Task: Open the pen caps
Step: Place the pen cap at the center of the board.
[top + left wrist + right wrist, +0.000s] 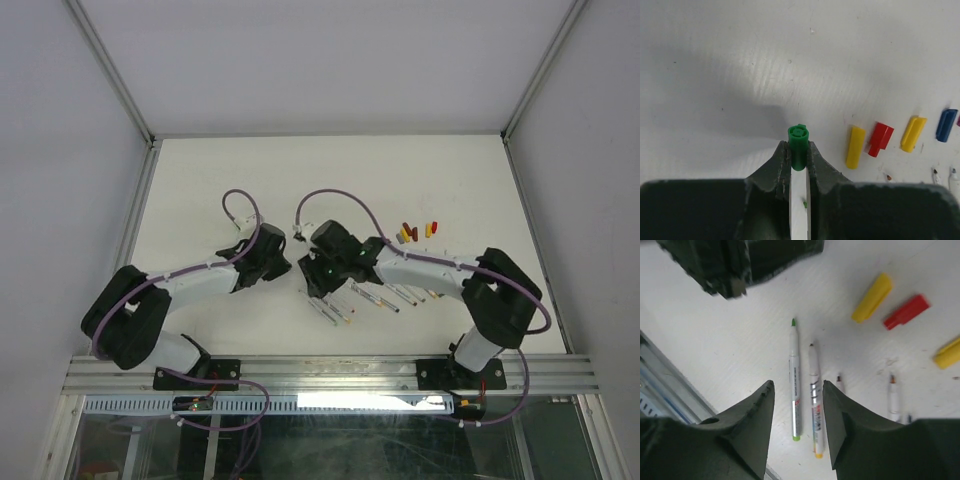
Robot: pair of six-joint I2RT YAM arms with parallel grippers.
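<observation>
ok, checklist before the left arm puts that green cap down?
1. Small green plastic cap clamped in the left gripper: ok.
2. Cap off its pen: the green-tipped white pen lies bare-tipped on the white table: ok.
3. Right gripper jaws apart, holding nothing: ok.
4. Bare table beside the stubby yellow cap for a drop spot: ok.
5. Clearance between the two grippers, which are close together: cannot tell.
6. Any pens with caps on: cannot tell.
</observation>
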